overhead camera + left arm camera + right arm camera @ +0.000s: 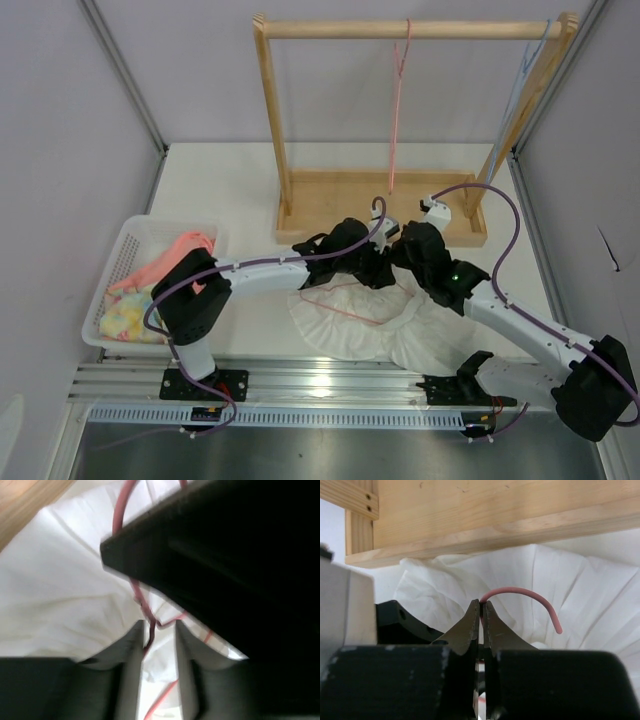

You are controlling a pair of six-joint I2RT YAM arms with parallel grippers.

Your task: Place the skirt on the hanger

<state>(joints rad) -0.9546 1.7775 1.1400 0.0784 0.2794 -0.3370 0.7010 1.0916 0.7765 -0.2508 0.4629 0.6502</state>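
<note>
At left a basket (125,250) of pink and yellow clothes (140,318), left gripper (159,630) slack — fingers apart around the hanger (520,591) neck, skirt (340,335) spread on the surface (230,190) beneath both grippers, right gripper (481,611) clenched on the hanger's hook, wooden rack (330,195) behind.

The skirt (350,335) was thin white cloth, matt and finely crinkled, lying in soft creases. The hanger (515,590) was slim wire under a smooth salmon-pink coating with a faint sheen. The fingers (465,632) of my right gripper (481,605) looked like dark matt plastic, flecked with pale scuffs; those of my left gripper (157,627) were black and notched at the tips. Toward the table's far edge the rack (380,200) was pale bare wood, its grain showing. The table (220,190) was matt white. At its left edge the basket (112,270) was white perforated plastic, holding soft pink and yellow cloth (140,318). Along the near edge the rail (330,372) was brushed, gleaming metal.
</note>
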